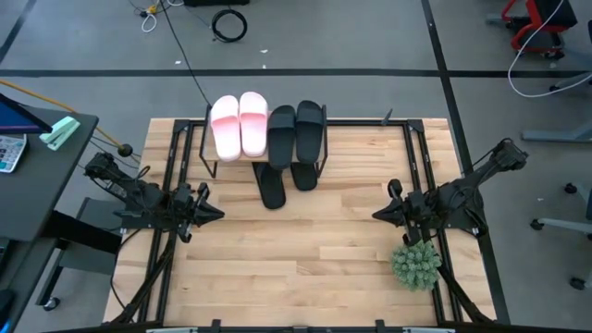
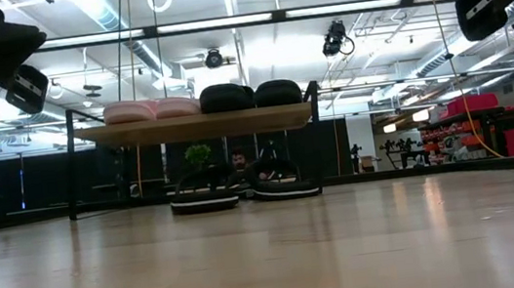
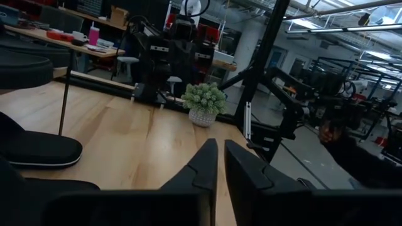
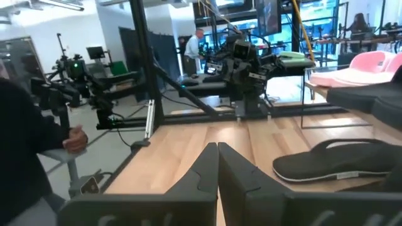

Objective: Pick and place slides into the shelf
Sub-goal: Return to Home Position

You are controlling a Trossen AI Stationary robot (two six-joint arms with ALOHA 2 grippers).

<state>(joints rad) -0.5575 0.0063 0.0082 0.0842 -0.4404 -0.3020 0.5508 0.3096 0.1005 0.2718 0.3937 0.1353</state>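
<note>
Plainly, the level view tells most about the shelf (image 2: 194,126): a light wood board on a thin black frame. Two soft pink slides (image 2: 150,109) and two rounded black broad-band slides (image 2: 251,95) sit in a row on top. Two thin black flip-flops (image 2: 244,196) lie flat on the surface (image 2: 271,260) beneath the board.

The high view adds that the shelf stands at the far edge of the pale planks, with the flip-flops poking out from under it. The left gripper (image 1: 209,212) and right gripper (image 1: 379,215) face each other from the sides, well apart from the shelf.

Each wrist view shows the jaws drawn together on nothing. A spiky green plant ball (image 1: 414,265) sits beside the right arm, and the left wrist view reveals its white pot.
</note>
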